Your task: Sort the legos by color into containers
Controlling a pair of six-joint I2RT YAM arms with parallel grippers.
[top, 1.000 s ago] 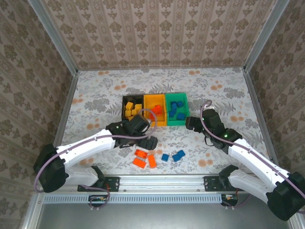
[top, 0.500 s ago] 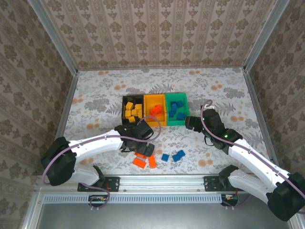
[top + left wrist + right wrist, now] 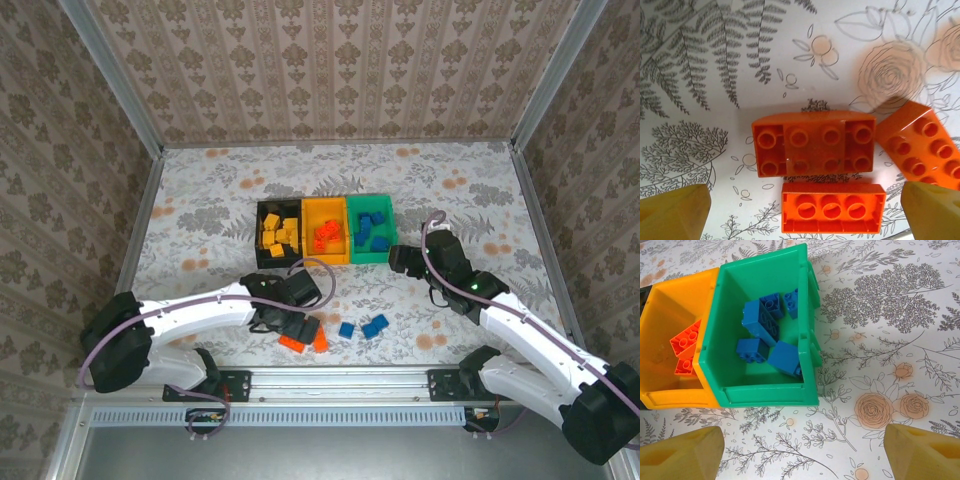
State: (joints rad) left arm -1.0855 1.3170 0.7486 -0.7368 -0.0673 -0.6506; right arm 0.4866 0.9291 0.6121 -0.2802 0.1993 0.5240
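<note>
Left tool (image 3: 804, 210) spread wide, low over orange bricks (image 3: 814, 142); right tool (image 3: 802, 454) apart, perhaps hovering.

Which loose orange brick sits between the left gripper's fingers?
The three-stud brick at the bottom of the left wrist view; the eight-stud brick lies beyond it, the tilted brick off right.

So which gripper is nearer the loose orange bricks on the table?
Left. The left gripper hangs right over the loose orange bricks, jaws open. The right gripper sits farther off, by the near side of the green bin.
</note>
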